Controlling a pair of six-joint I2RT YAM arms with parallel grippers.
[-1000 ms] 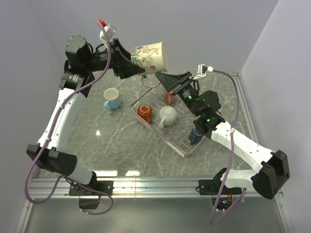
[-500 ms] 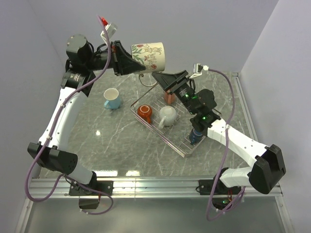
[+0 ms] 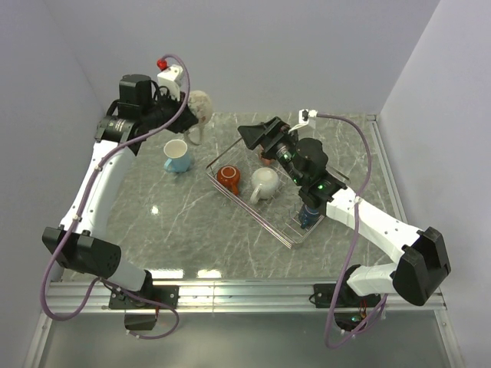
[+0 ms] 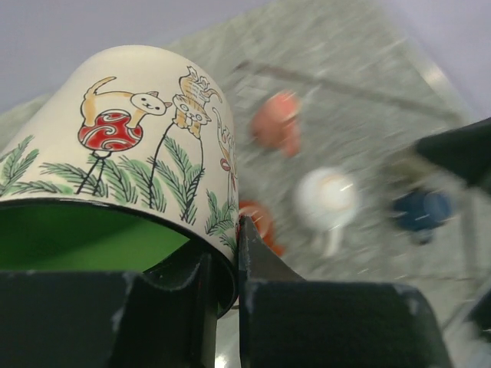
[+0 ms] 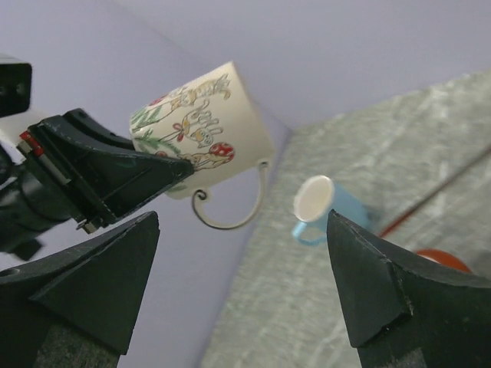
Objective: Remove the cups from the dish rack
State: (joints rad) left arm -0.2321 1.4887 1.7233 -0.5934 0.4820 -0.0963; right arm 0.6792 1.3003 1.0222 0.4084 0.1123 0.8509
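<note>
The cream floral mug (image 3: pixel 201 106) is in the air at the far left of the surface (image 3: pixel 176 222), well clear of the dish rack (image 3: pixel 239 204). It is tipped on its side, with its curled handle hanging below. The left gripper (image 3: pixel 188 114) is clamped on its rim. In the left wrist view one finger sits inside the green interior and the other presses the painted outer wall, so the mug (image 4: pixel 130 130) juts straight out from the gripper (image 4: pixel 222 268).

Just below the held mug in the top view, the light blue mug (image 3: pixel 177 156) stands upright on the surface, outside the rack and beside its left end.

The right gripper (image 3: pixel 252 136) hovers over the far end of the rack with its fingers spread wide and nothing between them. It points toward the floral mug but is apart from it. The right wrist view frames the floral mug (image 5: pixel 203 130) and the light blue mug (image 5: pixel 326 207) between the two parted fingers (image 5: pixel 92 284).

Four mugs are in the wire rack:
- The orange-red mug (image 3: pixel 229 178) is at the left end.
- The white mug (image 3: pixel 265 182) is just beside the orange-red one.
- The dark blue mug (image 3: pixel 309 215) is toward the near right end, under the right arm.
- The pinkish-orange mug (image 3: pixel 266 159) is at the far edge, mostly hidden behind the right gripper.
</note>
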